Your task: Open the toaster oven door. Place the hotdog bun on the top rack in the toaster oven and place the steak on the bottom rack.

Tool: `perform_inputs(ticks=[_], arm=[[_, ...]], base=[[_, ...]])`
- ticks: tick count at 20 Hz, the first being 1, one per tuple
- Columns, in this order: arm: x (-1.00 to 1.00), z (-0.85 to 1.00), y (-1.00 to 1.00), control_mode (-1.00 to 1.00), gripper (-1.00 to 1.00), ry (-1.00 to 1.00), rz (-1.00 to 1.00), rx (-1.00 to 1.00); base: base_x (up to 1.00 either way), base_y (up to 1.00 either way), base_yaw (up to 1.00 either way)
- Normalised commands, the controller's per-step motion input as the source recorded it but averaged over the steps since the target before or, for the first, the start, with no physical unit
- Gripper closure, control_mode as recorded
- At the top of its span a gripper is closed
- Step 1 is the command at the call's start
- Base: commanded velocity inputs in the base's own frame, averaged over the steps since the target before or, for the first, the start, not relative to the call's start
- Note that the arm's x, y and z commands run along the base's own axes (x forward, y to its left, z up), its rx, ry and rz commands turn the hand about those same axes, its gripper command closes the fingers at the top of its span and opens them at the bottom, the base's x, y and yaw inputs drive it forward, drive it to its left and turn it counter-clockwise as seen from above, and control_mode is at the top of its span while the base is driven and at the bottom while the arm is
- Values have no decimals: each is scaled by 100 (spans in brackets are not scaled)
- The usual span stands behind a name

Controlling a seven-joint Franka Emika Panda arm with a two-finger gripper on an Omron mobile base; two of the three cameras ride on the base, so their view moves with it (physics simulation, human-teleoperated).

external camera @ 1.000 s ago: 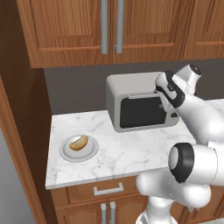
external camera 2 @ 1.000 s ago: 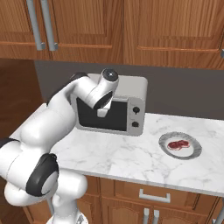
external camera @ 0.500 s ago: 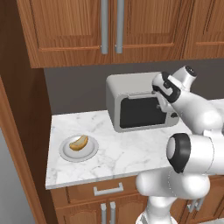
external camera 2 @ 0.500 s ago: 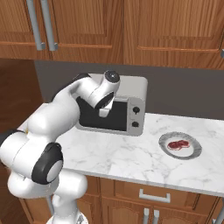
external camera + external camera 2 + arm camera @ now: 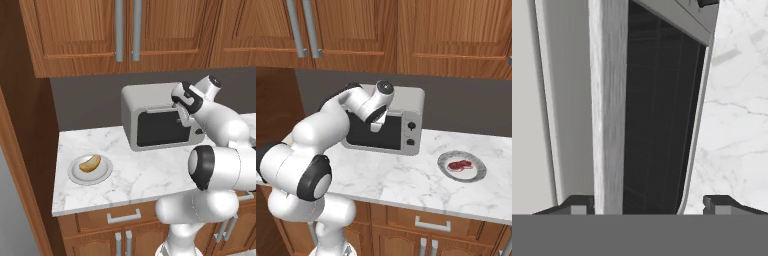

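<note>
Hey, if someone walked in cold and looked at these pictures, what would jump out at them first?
Probably the white arm reaching up to the toaster oven at the back of the marble counter, its gripper astride the handle bar on the closed toaster oven door. Next, the hotdog bun plated left and the steak plated right.

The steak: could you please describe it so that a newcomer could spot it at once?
Start at the toaster oven on the marble counter. To its right, nearer the counter's front, lies a grey plate. The steak is the small red slab on it, the only red thing on the counter.
</note>
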Motion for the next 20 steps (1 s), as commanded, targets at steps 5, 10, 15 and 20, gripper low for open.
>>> perform_inputs(ticks=[5,10,15,20], arm=[[1,-35,3,-100,-100,1,0,0],[-1,-49,15,-100,-100,4,0,0],[-4,-58,17,-100,-100,9,0,0],[-12,-66,17,-100,-100,17,0,0]], base=[[0,0,0],[0,0,0],[0,0,0],[0,0,0]])
